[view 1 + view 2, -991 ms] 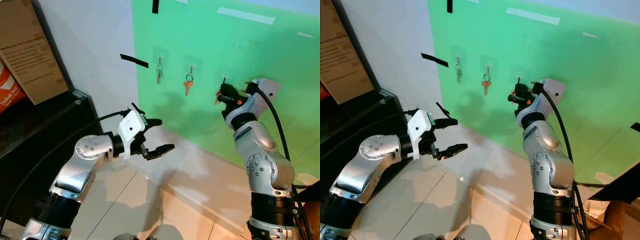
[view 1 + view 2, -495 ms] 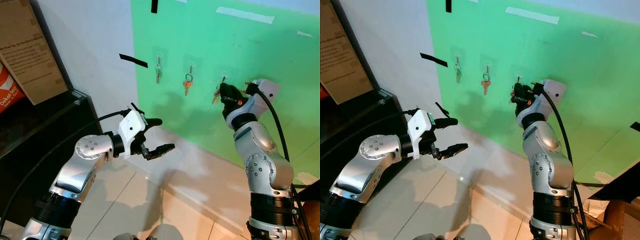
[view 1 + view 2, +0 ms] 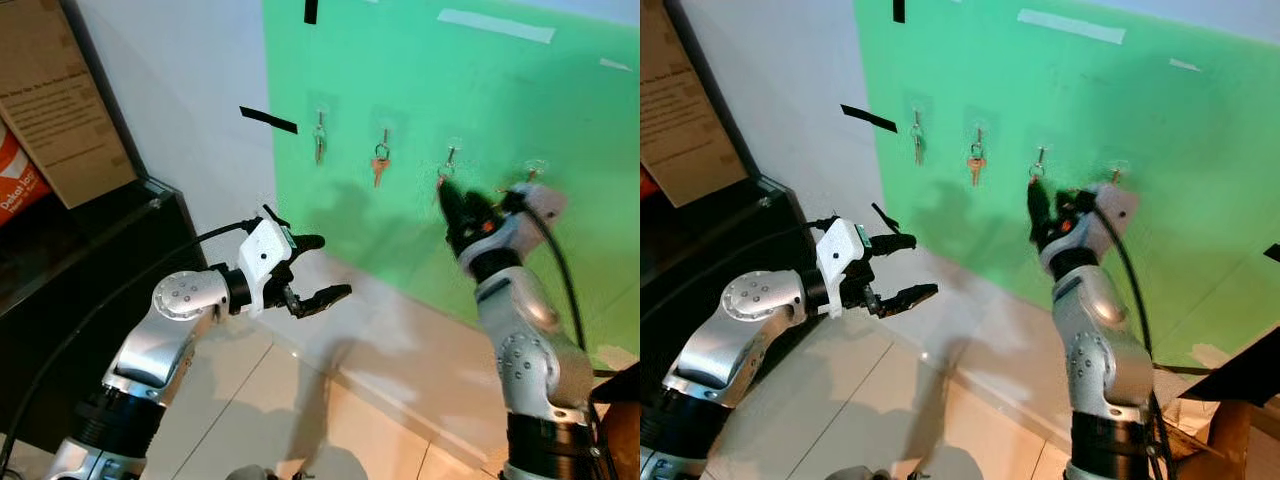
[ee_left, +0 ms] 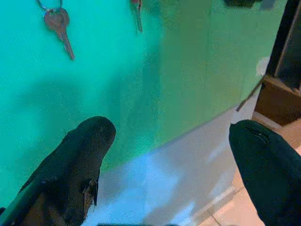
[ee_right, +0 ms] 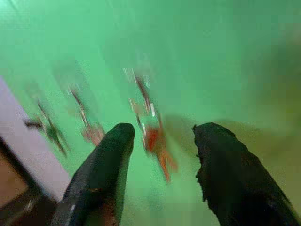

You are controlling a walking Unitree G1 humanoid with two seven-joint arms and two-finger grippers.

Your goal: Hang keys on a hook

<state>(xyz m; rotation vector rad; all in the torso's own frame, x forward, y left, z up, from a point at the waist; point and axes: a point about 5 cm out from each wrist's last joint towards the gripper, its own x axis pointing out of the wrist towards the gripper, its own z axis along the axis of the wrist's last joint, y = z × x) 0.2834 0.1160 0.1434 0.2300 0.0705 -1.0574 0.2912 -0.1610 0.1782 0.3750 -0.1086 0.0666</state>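
Note:
A green sheet (image 3: 470, 100) on the wall carries a row of clear hooks. A bunch of keys (image 3: 444, 171) with an orange tag hangs from the third hook (image 3: 453, 150). My right gripper (image 3: 449, 203) is just below that bunch, off the wall and blurred. In the right wrist view its fingers (image 5: 101, 174) stand open and empty, with the keys (image 5: 155, 141) on the wall beyond them. My left gripper (image 3: 318, 268) hovers open and empty lower left, in front of the white wall.
Silver keys (image 3: 318, 141) and an orange key (image 3: 380, 166) hang on the first two hooks. A bare fourth hook (image 3: 535, 166) is to the right. A black cabinet (image 3: 90, 250) and a cardboard box (image 3: 60, 100) stand at the left. Tiled floor (image 3: 260, 400) lies below.
My right gripper has let go of the keys, which now hang on the third hook. It has dropped lower and drawn back from the wall. The left arm has stayed put.

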